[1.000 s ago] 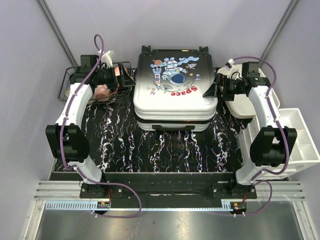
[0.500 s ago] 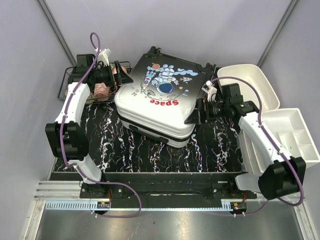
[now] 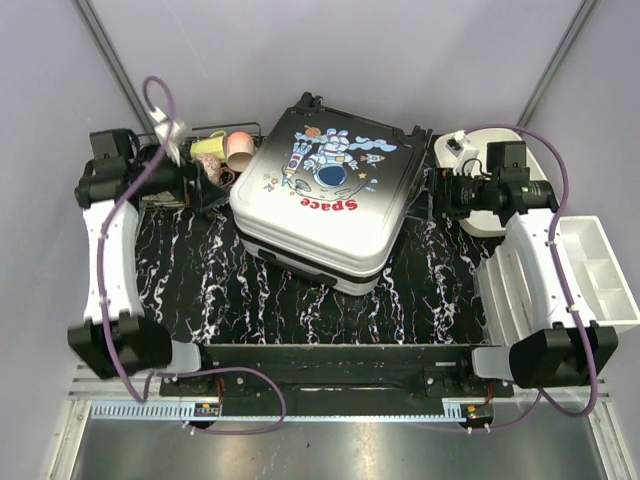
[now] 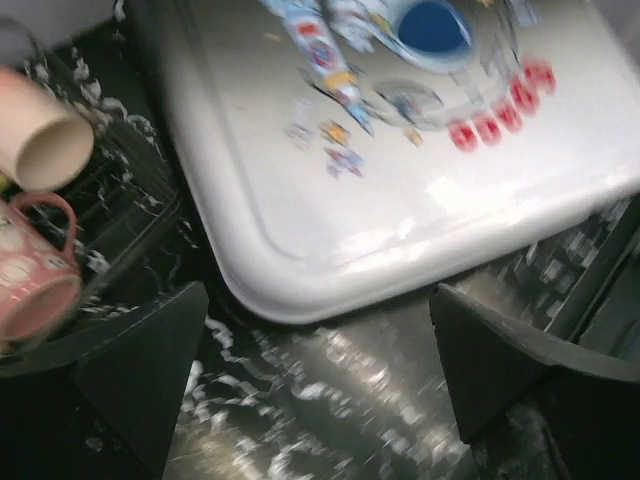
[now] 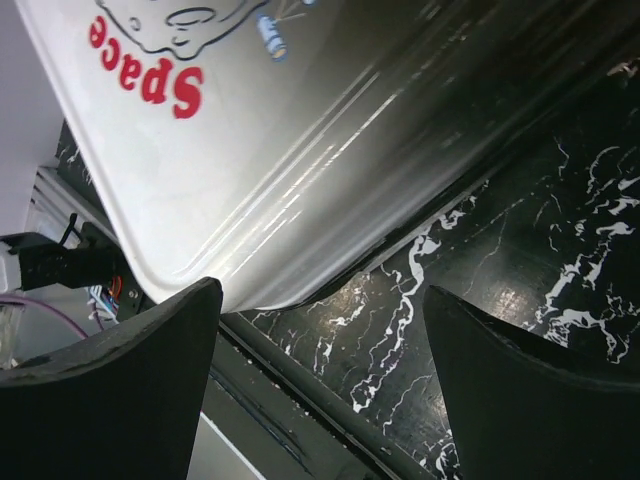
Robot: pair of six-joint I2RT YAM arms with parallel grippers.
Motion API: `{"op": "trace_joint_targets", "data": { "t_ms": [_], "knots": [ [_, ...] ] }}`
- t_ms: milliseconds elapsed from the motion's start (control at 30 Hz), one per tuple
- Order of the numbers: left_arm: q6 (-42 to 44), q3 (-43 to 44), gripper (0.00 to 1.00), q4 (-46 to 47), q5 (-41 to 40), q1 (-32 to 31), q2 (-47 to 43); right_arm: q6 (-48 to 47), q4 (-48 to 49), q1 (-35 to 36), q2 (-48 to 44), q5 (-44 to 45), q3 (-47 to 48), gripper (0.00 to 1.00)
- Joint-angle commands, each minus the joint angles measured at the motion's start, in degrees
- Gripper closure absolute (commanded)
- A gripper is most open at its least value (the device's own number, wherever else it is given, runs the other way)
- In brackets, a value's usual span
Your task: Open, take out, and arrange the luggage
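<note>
Lying closed: large hard-shell suitcase, white fading to black with a cartoon astronaut print and red "Space", sat skewed, print up, on the black white-veined tabletop.
Left gripper: jaws spread wide, gripping nothing; it hovered just off the suitcase's left corner, near the black wire basket of cups.
Right gripper: jaws likewise wide and empty, just beside the suitcase's right edge.

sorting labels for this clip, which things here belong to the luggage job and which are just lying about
For the job:
- the luggage, closed

Lying about:
- black wire basket
- pink mug in it
- divided white bin
</note>
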Motion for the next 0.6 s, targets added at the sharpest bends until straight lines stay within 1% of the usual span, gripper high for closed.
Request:
{"op": "trace_joint_targets", "data": {
  "t_ms": [0, 33, 67, 100, 133, 167, 200, 233, 267, 300, 333, 367, 400, 433, 467, 533, 567],
  "knots": [
    [53.2, -6.2, 0.02, -31.1, 1.5, -3.2, -12.2, -1.1, -2.9, -0.7, 1.1, 3.6, 3.0, 0.08],
    [58.9, -8.4, 0.02, -34.7, 0.0, -6.2, -13.5, -0.2, -2.9, -0.8, 1.2, 3.7, 3.2, 0.08],
    [63.8, -13.0, 0.03, -39.9, -3.5, -8.2, -16.1, -0.2, -2.7, -0.9, 1.6, 3.9, 3.6, 0.07],
    [70.2, -15.4, 0.05, -41.0, -5.1, -10.5, -17.4, 1.5, -2.8, -1.4, 1.7, 3.9, 4.3, 0.07],
    [71.9, -17.8, 0.05, -41.3, -6.3, -15.1, -18.8, 2.3, -2.9, -1.5, 2.1, 4.0, 4.6, 0.07],
    [73.1, -22.0, 0.06, -40.1, -8.0, -17.6, -21.3, 2.4, -3.0, -1.8, 2.2, 4.1, 5.0, 0.07],
    [73.9, -24.0, 0.07, -38.4, -8.6, -20.1, -22.6, 2.4, -3.2, -2.2, 2.3, 4.3, 5.3, 0.06],
    [72.9, -25.9, 0.07, -35.8, -9.2, -24.7, -23.9, 1.9, -3.5, -2.4, 2.7, 4.6, 5.6, 0.05],
    [70.2, -29.8, 0.07, -28.5, -9.5, -26.7, -26.2, 1.8, -4.1, -2.3, 2.9, 5.4, 5.8, 0.04],
    [69.1, -31.9, 0.07, -24.6, -9.5, -28.4, -27.4, 1.9, -4.5, -2.4, 3.1, 5.7, 5.5, 0.03],
    [68.2, -33.7, 0.07, -20.8, -9.6, -32.2, -28.5, 2.3, -4.5, -2.6, 3.3, 5.8, 5.2, 0.03],
    [66.6, -37.1, 0.08, -13.2, -11.6, -34.5, -29.7, 2.6, -4.5, -2.5, 3.3, 5.9, 4.8, 0.02],
    [65.5, -38.3, 0.09, -9.5, -13.2, -36.9, -29.9, 2.8, -4.3, -2.6, 3.2, 5.9, 3.9, 0.02],
    [64.8, -39.4, 0.1, -6.6, -15.4, -40.6, -29.0, 3.2, -4.2, -2.5, 3.2, 5.8, 3.7, 0.02],
    [65.0, -40.1, 0.12, -3.6, -16.3, -42.1, -28.0, 3.3, -4.0, -2.5, 3.1, 5.8, 3.6, 0.01],
    [64.4, -39.7, 0.16, -1.7, -17.9, -45.2, -23.8, 3.3, -4.1, -2.5, 3.2, 5.9, 3.8, 0.01],
    [62.7, -39.2, 0.18, 0.4, -18.4, -45.9, -22.3, 3.1, -4.2, -2.6, 3.2, 5.9, 4.0, 0.0]
  ]
}}
